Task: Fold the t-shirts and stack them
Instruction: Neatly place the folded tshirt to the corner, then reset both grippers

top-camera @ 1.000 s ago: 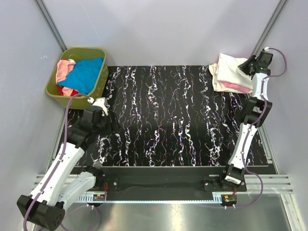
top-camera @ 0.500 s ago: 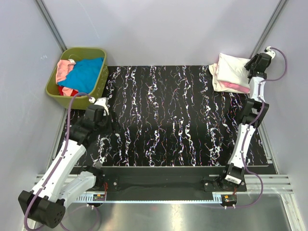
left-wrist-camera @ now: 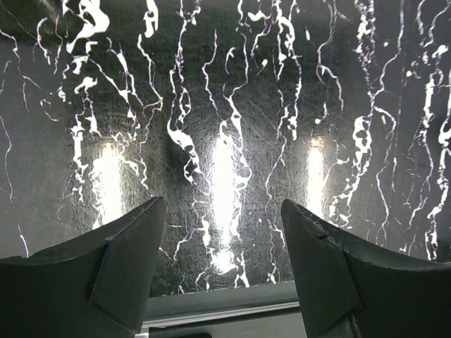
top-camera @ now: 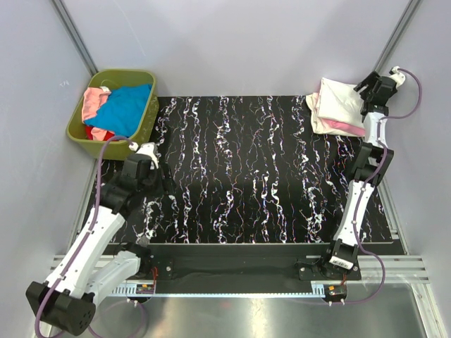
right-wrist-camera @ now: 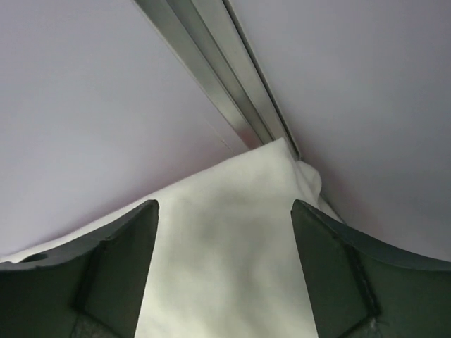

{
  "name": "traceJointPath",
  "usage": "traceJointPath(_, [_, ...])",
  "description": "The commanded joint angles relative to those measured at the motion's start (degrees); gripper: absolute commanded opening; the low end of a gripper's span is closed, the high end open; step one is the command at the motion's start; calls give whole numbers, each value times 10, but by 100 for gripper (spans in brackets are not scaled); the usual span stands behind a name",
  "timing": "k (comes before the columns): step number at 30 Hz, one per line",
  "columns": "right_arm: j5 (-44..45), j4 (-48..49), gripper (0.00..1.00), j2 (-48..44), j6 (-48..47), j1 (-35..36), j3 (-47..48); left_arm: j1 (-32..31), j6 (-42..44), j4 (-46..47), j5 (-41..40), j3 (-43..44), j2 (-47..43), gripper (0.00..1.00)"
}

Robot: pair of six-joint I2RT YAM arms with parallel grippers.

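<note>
T-shirts (top-camera: 123, 109) lie in the basket (top-camera: 76, 134) on the mat (top-camera: 246, 162), far left; folded stack (top-camera: 337, 105) on it, far right

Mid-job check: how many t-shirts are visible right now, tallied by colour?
Pink cloth t-shirts: 2
Blue cloth t-shirt: 1
Red cloth t-shirt: 1
Cream cloth t-shirts: 2
Total: 6 visible

Six t-shirts (top-camera: 337, 105) — one basket (top-camera: 84, 144) — two arms (top-camera: 95, 232)
</note>
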Motion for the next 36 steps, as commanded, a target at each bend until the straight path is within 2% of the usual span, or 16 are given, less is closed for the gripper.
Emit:
traceJointPath(1, [37,54,87,-164,65,-40,-25,3,-5,23,-9,-1,-27,73])
traceJointPath(6, [5,26,100,-342,109,-19,-166,5,-3,25,-5,0,-51,73])
traceJointPath(11, [28,-20,100,-533,90,47,-404,5,-2,30,-2,-3,-81,73])
traceJointPath(15, [60,-60,100,-663,76,142,-565,5,1,33,5,-2,-92,75])
traceJointPath(16, [103,-72,100,-688,66,194,-616,5,1,33,5,-2,-94,75])
traceJointPath(18, [122,-85,100,-750,47,260,-665,5,1,31,4,-2,-101,77])
traceJointPath(19, [151,-91,100,-769,27,325,-707,5,1,34,4,-2,-103,77])
traceJointPath(20, [161,-95,100,-800,21,355,-727,5,1,34,4,-3,-108,79])
traceJointPath(23, [137,-106,100,-853,55,439,-817,6,2,38,5,-4,-118,82])
traceJointPath(24, [101,-105,100,-862,78,448,-840,6,1,40,11,-4,-122,84])
traceJointPath(25, [21,-98,100,-871,108,454,-891,6,2,41,12,-2,-122,84])
traceJointPath(26, [2,-96,100,-889,123,471,-917,7,2,41,15,-1,-123,85])
traceJointPath(27, [-7,-78,100,-897,142,479,-944,7,2,41,21,0,-123,93])
traceJointPath(28, [-34,-54,100,-907,170,487,-1008,6,4,41,25,1,-123,94])
traceJointPath(30, [-45,9,100,-927,194,510,-1091,7,4,43,26,-1,-124,95])
traceJointPath(36, [-69,103,100,-939,178,539,-1192,6,9,39,22,-2,-117,99])
